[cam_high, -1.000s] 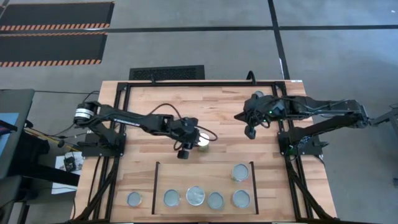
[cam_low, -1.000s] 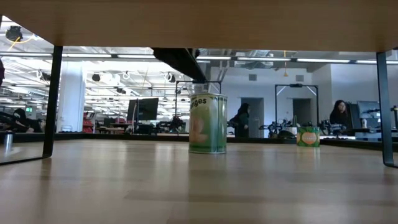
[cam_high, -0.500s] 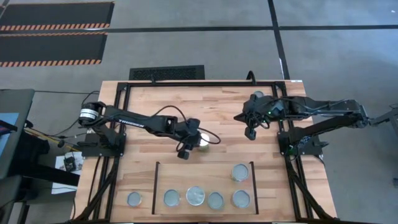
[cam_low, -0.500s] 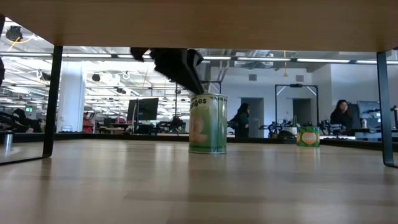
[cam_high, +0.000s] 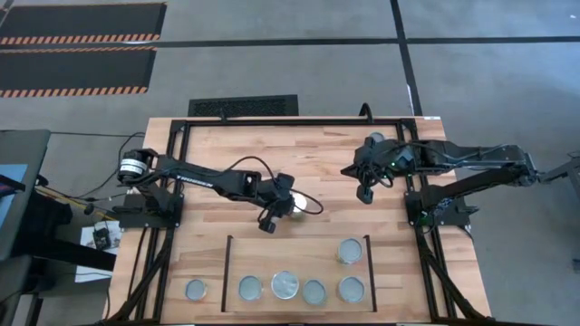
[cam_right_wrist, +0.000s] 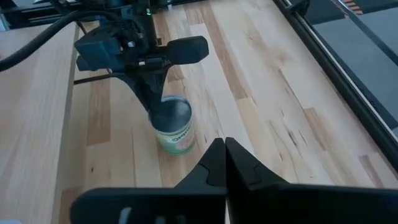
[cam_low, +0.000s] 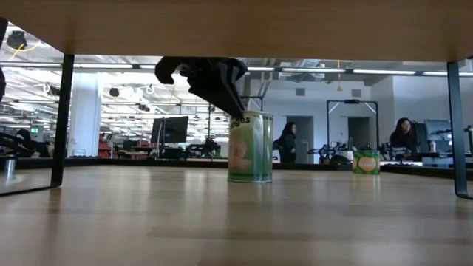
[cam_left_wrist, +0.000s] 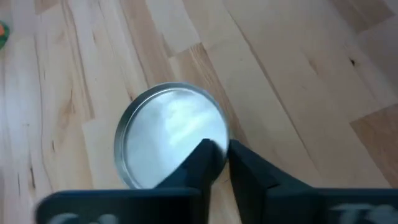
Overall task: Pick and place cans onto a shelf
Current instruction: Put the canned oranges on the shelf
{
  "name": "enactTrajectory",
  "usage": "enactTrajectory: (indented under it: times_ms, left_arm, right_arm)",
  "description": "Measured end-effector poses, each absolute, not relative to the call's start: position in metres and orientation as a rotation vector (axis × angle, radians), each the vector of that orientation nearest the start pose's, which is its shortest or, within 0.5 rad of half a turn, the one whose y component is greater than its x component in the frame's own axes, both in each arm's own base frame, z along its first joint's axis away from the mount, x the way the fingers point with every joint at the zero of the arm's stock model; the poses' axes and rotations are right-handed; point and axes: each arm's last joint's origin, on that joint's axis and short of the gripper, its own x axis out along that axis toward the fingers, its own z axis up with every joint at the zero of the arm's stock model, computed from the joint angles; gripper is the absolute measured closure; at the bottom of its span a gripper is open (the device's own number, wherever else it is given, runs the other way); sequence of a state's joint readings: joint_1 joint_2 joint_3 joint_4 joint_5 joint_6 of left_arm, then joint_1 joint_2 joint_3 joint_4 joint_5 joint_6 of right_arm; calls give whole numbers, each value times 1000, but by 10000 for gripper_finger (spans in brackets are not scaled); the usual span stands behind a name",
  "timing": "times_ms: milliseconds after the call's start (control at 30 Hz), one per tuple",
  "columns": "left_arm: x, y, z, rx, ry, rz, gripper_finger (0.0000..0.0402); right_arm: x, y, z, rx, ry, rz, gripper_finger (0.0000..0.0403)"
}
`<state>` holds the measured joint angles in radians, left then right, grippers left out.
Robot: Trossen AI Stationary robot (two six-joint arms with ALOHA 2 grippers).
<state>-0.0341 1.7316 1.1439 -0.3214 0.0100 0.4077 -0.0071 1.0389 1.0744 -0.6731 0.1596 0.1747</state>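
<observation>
Your left end effector (cam_left_wrist: 216,152) hangs closed, pinching the rim of the green-labelled can (cam_low: 250,147), too narrow to straddle it; right end effector (cam_right_wrist: 225,158) waits closed, empty.

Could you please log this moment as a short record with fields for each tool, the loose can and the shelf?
left tool: over the green-labelled can at mid-table, fingers nearly together above its lid, gripping it by the rim
right tool: shut, hanging clear of the table, idle
shelf: five cans between the bars
outside shelf: one can beyond the left bar
</observation>
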Motion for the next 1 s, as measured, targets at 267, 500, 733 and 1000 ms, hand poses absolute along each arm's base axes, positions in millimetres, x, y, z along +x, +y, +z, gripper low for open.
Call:
enactTrajectory:
  times_ms: [267, 500, 733, 1000]
  left_arm:
    - [350, -13, 211, 305, 904, -233, 400]
    - [326, -10, 266, 215, 882, -245, 401]
    - [310, -26, 336, 220, 813, -272, 401]
    - [300, -70, 375, 270, 727, -363, 401]
  right_arm:
    - [206, -6, 342, 118, 629, -216, 395]
    - [205, -6, 340, 69, 653, -203, 398]
    - [205, -7, 340, 37, 654, -197, 397]
    - [205, -7, 340, 20, 656, -188, 396]
